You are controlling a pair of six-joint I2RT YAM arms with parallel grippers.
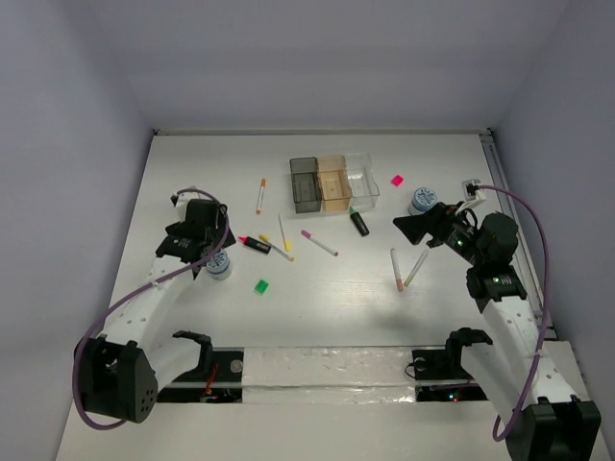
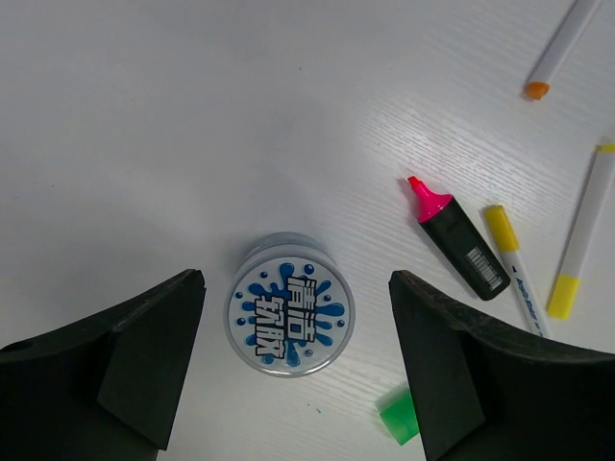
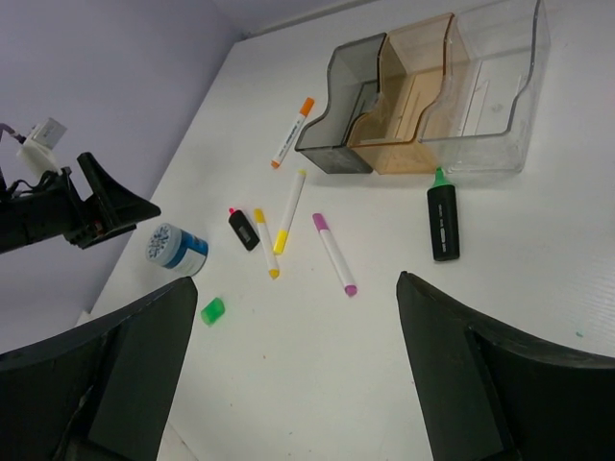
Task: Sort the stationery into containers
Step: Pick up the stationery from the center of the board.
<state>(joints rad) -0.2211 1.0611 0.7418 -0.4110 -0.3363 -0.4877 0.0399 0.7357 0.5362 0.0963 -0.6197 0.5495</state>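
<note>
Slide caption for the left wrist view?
Open left gripper framing a blue-white tub, pink-tipped black marker lying nearby.

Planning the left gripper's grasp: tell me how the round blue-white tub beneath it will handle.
The blue-white tub stands upright on its base, so it probably won't roll unless tipped on edge. Its smooth curved wall may slip in the open left gripper. It looks rigid.

A white desk (image 1: 192,163) with faint wood grain fills the scene, closed in on three sides by plain pale lilac walls (image 1: 317,58). A small white camera on the right arm sits near its right edge. A glossy translucent strip (image 1: 327,367) runs along the near edge.
</note>
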